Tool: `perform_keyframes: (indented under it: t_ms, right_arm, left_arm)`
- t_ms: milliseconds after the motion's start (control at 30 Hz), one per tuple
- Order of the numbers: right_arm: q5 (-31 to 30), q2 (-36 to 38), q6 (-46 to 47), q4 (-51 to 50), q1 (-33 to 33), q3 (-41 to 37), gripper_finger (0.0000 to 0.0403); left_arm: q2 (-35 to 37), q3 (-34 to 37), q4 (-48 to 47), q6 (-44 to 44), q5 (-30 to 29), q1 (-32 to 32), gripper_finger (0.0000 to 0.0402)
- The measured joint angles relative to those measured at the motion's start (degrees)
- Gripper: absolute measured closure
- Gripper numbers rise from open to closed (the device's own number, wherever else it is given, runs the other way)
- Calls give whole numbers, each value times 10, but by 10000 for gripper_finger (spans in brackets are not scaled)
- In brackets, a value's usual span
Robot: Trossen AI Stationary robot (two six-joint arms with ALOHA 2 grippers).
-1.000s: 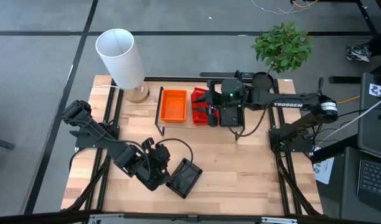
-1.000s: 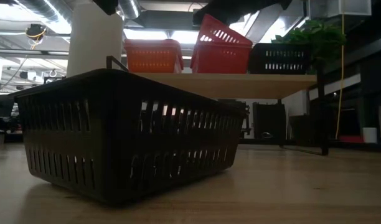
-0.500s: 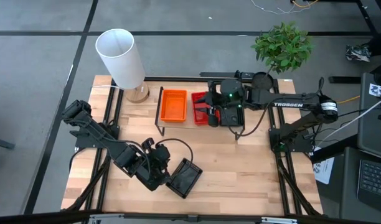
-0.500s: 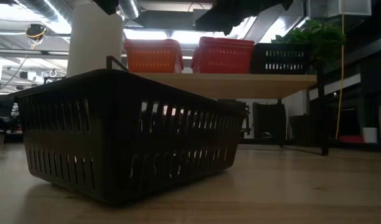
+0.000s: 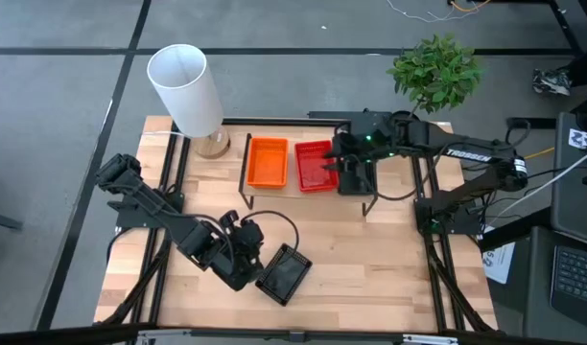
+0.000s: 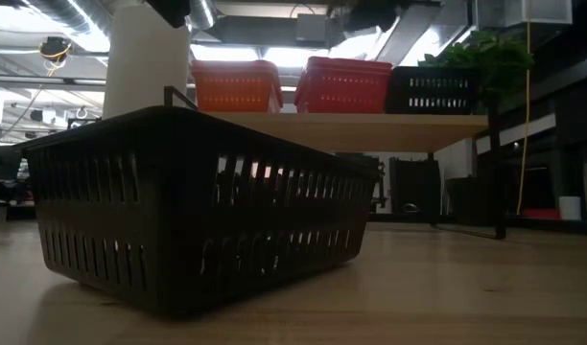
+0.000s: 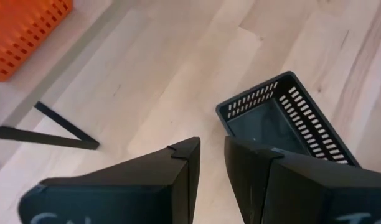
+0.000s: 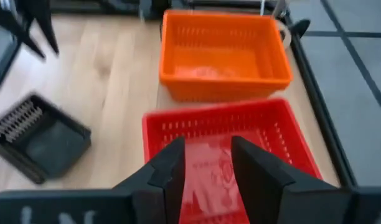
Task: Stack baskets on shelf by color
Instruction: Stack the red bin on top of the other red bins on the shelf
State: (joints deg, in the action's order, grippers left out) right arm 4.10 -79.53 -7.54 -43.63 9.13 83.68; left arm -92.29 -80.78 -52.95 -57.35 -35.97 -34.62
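Hidden parts: on the shelf [image 6: 370,129] the third stack, black baskets [image 6: 434,90], is seen in the low view; in the high view it is partly covered by the right arm, and how many baskets make up each stack cannot be told
Cut off: the white cylinder lamp [image 5: 186,88] is cropped at the top of the low view; the lone black basket [image 5: 284,273] is cut at the edge of the left wrist view
Shelf: set at the far side of the bench [image 5: 389,278], its black wire legs standing on the wood
Orange baskets [image 5: 267,162]: placed at the shelf's left end, level and upright
Red baskets [image 5: 314,165]: placed in the middle of the shelf, just beside the orange ones, sitting level
Lone black basket: left on the near part of the bench, well apart from the shelf, turned at an angle, filling the foreground of the low view
Right gripper [image 8: 206,163]: held above the shelf at the right edge of the red baskets; in the right wrist view the red mesh is seen between and beyond the jaws
Right jaws: parted by a moderate gap, nothing gripped, the red baskets not touched
Left gripper [image 7: 210,167]: held well above the bench, just beside the lone black basket
Left jaws: a narrow gap is shown, bare wood between them, nothing clamped
Potted plant [image 5: 435,72]: set beyond the bench's far right corner
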Motion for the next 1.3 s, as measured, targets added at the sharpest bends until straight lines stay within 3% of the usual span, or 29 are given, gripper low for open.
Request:
perform_keyframes:
  t_ms: [333,700,1000,1300]
  right_arm:
    - [-2,-1,-63,-42,0,-31,273]
    - [-52,-43,-50,77,-4,-84,273]
    - [-51,-75,-43,116,-25,-84,273]
    - [-56,-104,-29,183,-34,-83,273]
  left_arm:
    - [0,0,6,-21,6,9,336]
    - [0,0,7,3,19,-3,336]
    - [0,0,7,25,-38,-54,336]
    - [0,0,7,25,-40,-52,336]
